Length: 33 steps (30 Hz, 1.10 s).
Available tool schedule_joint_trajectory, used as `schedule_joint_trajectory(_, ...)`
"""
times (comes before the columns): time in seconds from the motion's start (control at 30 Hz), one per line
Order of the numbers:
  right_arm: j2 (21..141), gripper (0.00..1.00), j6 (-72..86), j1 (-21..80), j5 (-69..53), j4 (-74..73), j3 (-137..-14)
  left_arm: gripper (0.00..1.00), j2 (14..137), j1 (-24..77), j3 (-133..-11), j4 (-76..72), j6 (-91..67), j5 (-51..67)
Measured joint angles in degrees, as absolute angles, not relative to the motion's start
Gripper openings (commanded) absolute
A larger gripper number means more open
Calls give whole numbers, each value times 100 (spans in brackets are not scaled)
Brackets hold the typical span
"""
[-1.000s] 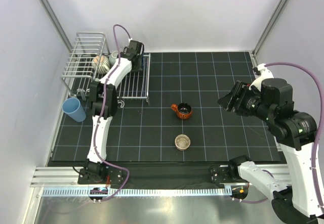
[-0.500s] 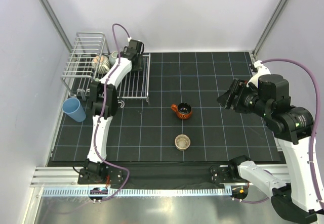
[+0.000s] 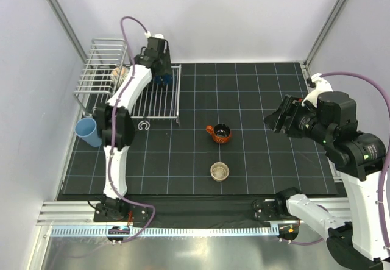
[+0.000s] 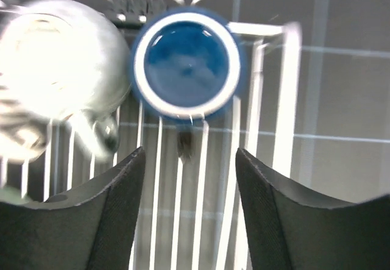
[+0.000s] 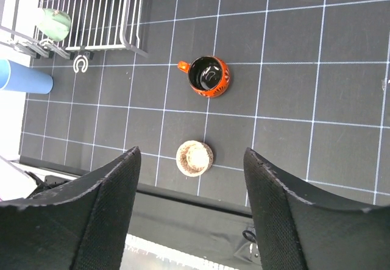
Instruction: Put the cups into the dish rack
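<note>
The dish rack [image 3: 100,84] stands at the far left. My left gripper [image 3: 157,70] hovers over its flat slatted part, open and empty. Directly below it in the left wrist view, a dark blue cup [image 4: 187,64] stands upside down on the slats, beyond my fingertips [image 4: 125,178], beside a bright cream mug [image 4: 55,75]. An orange-brown cup [image 3: 218,133] and a small tan cup [image 3: 219,171] sit on the mat. My right gripper [image 3: 274,120] is open and empty, high above them. In the right wrist view I see the orange-brown cup [image 5: 208,75], the tan cup [image 5: 194,158] and a pale green cup [image 5: 53,24] in the rack.
A light blue tumbler [image 3: 89,132] stands upright at the mat's left edge, beside the rack; it also shows in the right wrist view [image 5: 24,78]. A small white C-shaped ring [image 3: 144,125] lies in front of the rack. Walls close in left and right.
My left gripper has risen and drawn back over the rack, and the dark blue cup now shows beneath it on the slats. The right arm shifted only slightly.
</note>
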<state>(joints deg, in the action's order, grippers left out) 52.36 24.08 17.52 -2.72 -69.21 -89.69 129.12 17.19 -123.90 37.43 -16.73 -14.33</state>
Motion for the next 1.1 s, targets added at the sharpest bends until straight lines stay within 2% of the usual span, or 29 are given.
schedule_joint_trajectory(0.03,5231,72,2410,1754,-294,-6934,-8969,64,12639,1732,-12280,3765,-1763,-1404)
schedule_joint_trajectory(0.2,5240,73,2434,1754,-574,-6941,-8818,66,10919,1841,-11467,3730,-2231,-1009)
schedule_joint_trajectory(0.5,5763,74,2794,1754,-1247,-6613,-8088,66,7557,2353,-8423,3701,-3459,353)
schedule_joint_trajectory(0.67,6547,74,3002,1754,-1525,-6198,-7876,77,6357,2344,-7275,3830,-4062,788)
schedule_joint_trajectory(0.8,7387,74,3063,1754,-1603,-5828,-7590,85,5516,2344,-6901,3944,-4294,788)
schedule_joint_trajectory(0.93,8344,74,3216,1754,-1533,-5629,-7509,86,5039,2344,-7006,4152,-4320,681)
schedule_joint_trajectory(1.1,9087,73,3494,1758,-1339,-5527,-7566,89,5072,2344,-7404,4578,-4451,768)
